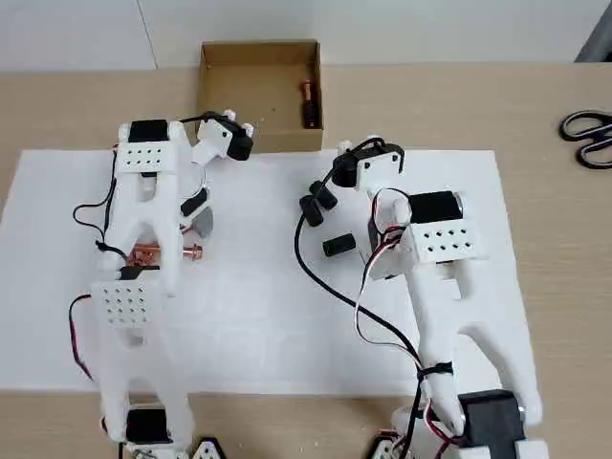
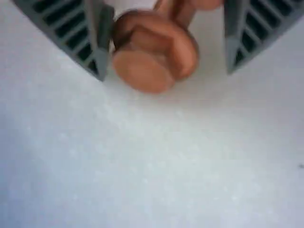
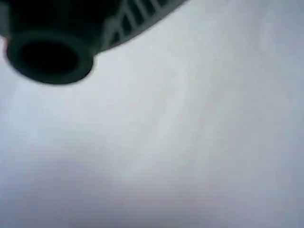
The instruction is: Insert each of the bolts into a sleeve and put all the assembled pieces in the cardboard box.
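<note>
Table point(image 1: 535, 96): pale wood, seen in the high view, with a white sheet point(image 1: 258, 325) over the middle and lower part of the frame.
Cardboard box point(image 1: 212, 96): upper centre of the high view, open at the top, its near edge touching the sheet's upper edge.
Assembled piece point(image 1: 308, 103): one copper bolt seated in a dark sleeve, lying inside the box against its right wall.
Left gripper point(image 2: 166, 72): jaws wide, low over the sheet, set to either side of the head of a copper bolt point(image 2: 152, 57). One finger point(image 2: 95, 42) touches the head, while the other stands off it with sheet showing between.
Second copper bolt point(image 1: 153, 254): middle left of the high view, lying flat on the sheet and partly hidden under the left arm point(image 1: 143, 210).
Paired sleeves point(image 1: 317, 201): two black sleeves touching each other, centre of the high view, just below the box's right corner.
Black cable point(image 1: 301, 249): runs down past the paired sleeves and across the sheet towards the right arm point(image 1: 440, 287).
Lone sleeve point(image 1: 337, 245): black, lying on its side on the sheet, below the pair and just left of the right gripper point(image 1: 375, 256).
Right gripper state: cannot be told. Its wrist view shows a black sleeve point(image 3: 47, 57) close up, open end facing the camera, against a ribbed grey part.
Scissors point(image 1: 588, 134): upper right edge of the high view, on bare wood, well apart from the sheet's items.
</note>
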Robot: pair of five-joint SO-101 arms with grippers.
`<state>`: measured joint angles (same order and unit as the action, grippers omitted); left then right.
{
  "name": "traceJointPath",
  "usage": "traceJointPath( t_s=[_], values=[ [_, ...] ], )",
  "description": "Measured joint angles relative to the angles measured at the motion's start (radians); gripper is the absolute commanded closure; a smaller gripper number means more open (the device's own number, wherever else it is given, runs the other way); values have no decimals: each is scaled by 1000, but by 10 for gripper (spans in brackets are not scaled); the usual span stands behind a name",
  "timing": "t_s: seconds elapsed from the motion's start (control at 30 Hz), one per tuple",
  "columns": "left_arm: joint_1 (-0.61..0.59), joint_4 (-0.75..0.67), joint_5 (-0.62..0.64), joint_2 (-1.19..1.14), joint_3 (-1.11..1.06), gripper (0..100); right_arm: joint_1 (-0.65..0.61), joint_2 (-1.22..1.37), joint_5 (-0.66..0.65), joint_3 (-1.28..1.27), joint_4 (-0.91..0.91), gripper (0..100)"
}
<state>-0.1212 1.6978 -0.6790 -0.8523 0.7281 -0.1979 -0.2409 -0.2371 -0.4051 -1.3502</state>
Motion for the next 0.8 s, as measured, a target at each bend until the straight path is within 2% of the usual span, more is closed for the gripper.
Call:
traceJointPath(
  t_s=[0.3,0.53,0.8],
  values=[
    [0,9,2,0,6,899,0,0,0,0,0,995],
    [-3,15,89,-8,103,899,0,0,0,0,0,995],
    [110,34,176,-8,158,899,2,0,0,0,0,995]
  ],
)
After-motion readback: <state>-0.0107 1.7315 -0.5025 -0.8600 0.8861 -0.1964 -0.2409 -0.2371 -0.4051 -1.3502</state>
